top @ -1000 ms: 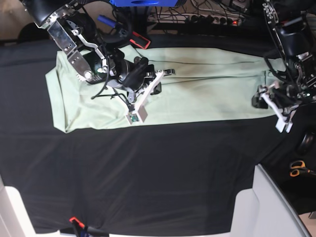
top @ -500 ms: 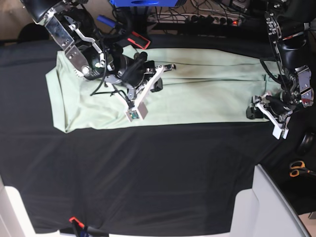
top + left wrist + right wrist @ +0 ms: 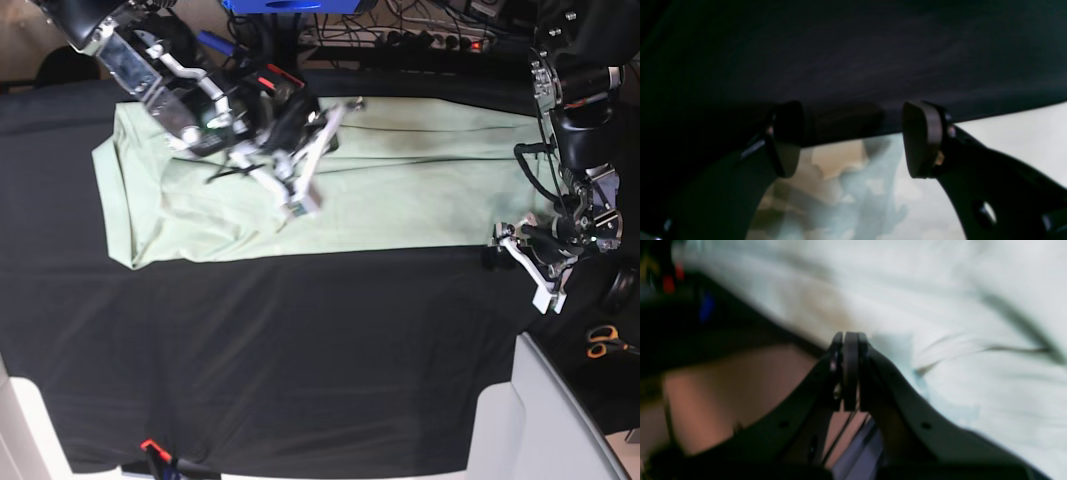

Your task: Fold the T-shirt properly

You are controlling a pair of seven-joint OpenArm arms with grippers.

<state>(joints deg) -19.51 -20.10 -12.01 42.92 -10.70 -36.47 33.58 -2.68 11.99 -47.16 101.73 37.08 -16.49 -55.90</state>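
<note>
SHIRT: T-shirt (image 3: 400,190) lies flat on the black cover (image 3: 300,350) | CHANGE: your left gripper (image 3: 498,248) has dropped to the shirt's near corner, fingers spread, empty; right gripper (image 3: 345,105) has lifted, pinched closed, empty | MEANING: corner pickup looks imminent.

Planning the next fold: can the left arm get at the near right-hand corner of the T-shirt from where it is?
Probably yes. The left gripper is open, right beside that corner of the T-shirt, and the fingers are already over the shirt's near edge.

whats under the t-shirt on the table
The T-shirt lies flat on the black table cover, which shows all around it. Whatever is directly beneath the shirt is hidden by its fabric and by the right arm over it.
</note>
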